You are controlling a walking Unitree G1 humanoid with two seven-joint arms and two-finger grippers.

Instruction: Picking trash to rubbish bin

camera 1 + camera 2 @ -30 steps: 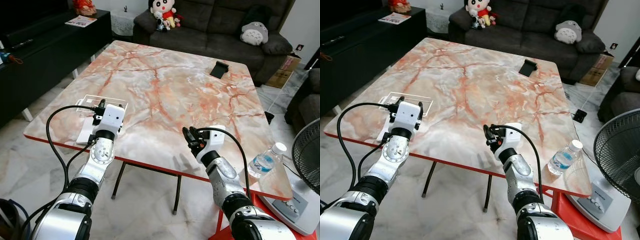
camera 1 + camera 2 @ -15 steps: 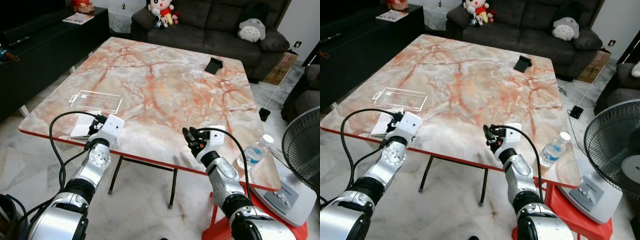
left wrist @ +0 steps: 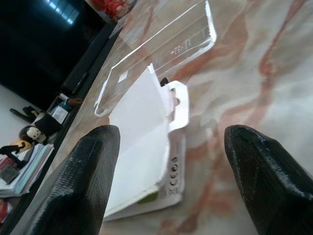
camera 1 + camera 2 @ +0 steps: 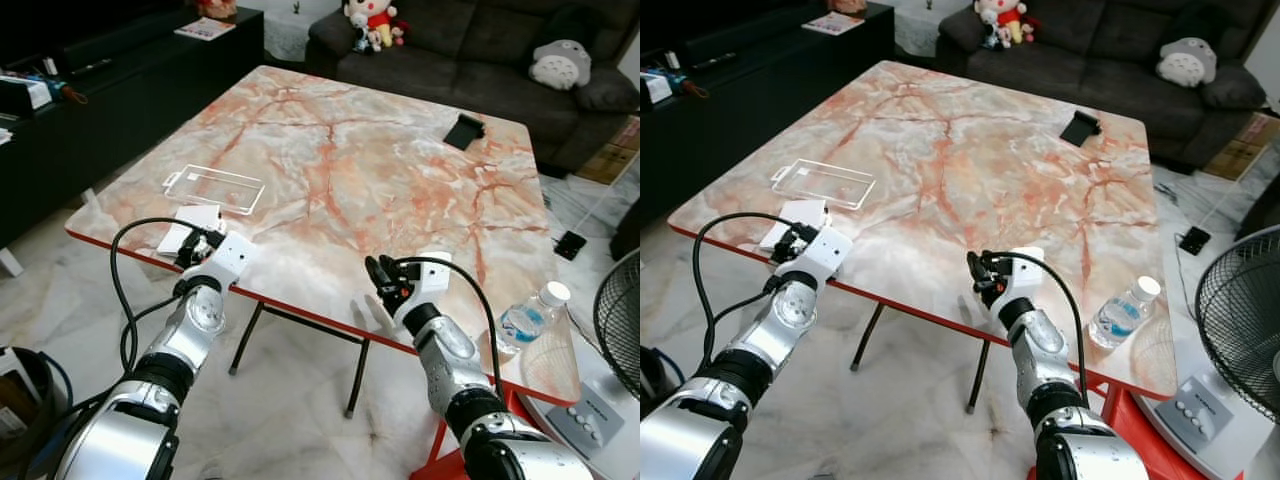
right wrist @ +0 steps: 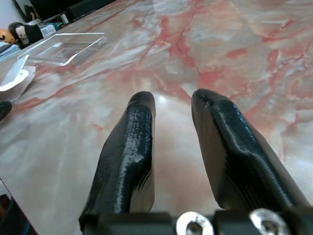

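Left gripper (image 3: pixel 168 161), fingers spread wide, faces the white packaging (image 3: pixel 146 147) beside a clear plastic tray (image 4: pixel 213 189) on the marble worktop (image 4: pixel 400 190).

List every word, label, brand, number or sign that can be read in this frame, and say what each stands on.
No text can be read as words.
White cardboard packaging at the marble table's near left corner: small round certification-style marks on its edge, too blurred to read.
Clear plastic tray beside it: small embossed marks, illegible.
Clear plastic water bottle at the near right corner: blue label, too small to read.
Magazine on the black cabinet: print too small.
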